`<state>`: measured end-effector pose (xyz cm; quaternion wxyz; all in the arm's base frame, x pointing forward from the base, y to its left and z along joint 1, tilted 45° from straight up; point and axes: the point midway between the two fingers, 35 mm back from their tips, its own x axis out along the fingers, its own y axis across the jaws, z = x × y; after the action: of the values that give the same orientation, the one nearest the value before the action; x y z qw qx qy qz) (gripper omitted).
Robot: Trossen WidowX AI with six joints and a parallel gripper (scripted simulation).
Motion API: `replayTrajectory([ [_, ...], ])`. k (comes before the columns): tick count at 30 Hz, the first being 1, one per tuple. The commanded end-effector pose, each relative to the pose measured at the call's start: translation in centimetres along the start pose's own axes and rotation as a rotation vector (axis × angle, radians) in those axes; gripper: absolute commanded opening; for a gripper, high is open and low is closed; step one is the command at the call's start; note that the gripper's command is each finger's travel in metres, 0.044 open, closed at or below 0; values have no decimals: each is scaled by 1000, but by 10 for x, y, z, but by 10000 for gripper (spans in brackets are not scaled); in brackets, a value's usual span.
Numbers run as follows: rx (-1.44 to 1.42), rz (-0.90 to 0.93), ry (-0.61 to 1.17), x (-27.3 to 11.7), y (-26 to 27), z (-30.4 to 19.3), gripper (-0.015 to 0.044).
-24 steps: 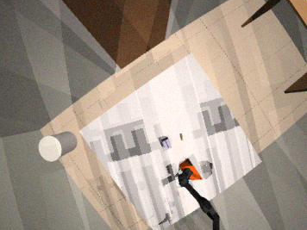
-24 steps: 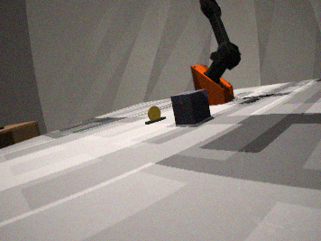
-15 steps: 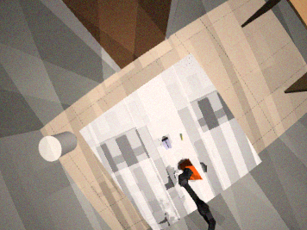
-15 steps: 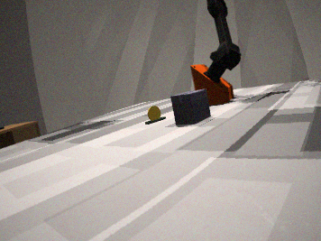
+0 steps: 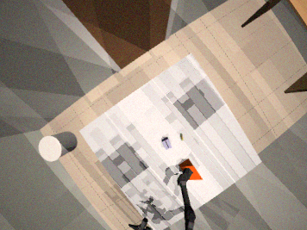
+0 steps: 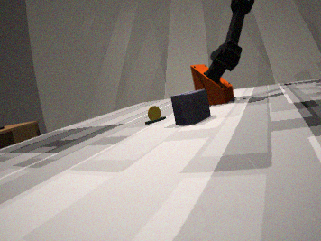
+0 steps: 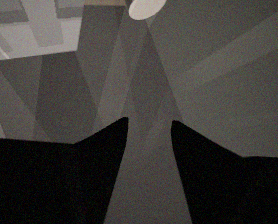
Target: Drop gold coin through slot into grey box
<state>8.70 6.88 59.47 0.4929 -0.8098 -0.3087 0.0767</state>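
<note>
The gold coin (image 5: 181,137) (image 6: 154,113) stands on edge in its dark-green holder (image 6: 149,122). The closed grey box (image 5: 166,143) (image 6: 191,109) stands a short way from it; in the top view its lid shows a thin dark slot line. My gripper (image 5: 138,224) (image 7: 149,124) is partly open, with nothing between the fingers. It is far from the coin and box, at the bottom edge of the top view, and out of frame in the exterior view. The wrist view shows neither coin nor box.
The orange arm base (image 5: 196,173) (image 6: 216,93) stands near the box, at one side of the white mat (image 5: 138,102). A white-topped cylinder (image 5: 50,148) (image 7: 146,6) stands at the table's left corner. Wooden furniture (image 5: 297,0) (image 6: 22,133) stands beyond the table.
</note>
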Motion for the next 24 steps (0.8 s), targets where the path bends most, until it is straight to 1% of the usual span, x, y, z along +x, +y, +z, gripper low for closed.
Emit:
replayTrajectory([
  [1, 115, 151, 5, 43, 38, 2, 161],
  [6, 279, 354, 20, 95, 100, -1, 161],
  [9, 366, 452, 58, 113, 137, -9, 161],
  [14, 497, 581, 105, 132, 190, -18, 161],
  [19, 723, 768, 187, 145, 271, -31, 161],
  [24, 988, 950, 306, 141, 358, -41, 161],
])
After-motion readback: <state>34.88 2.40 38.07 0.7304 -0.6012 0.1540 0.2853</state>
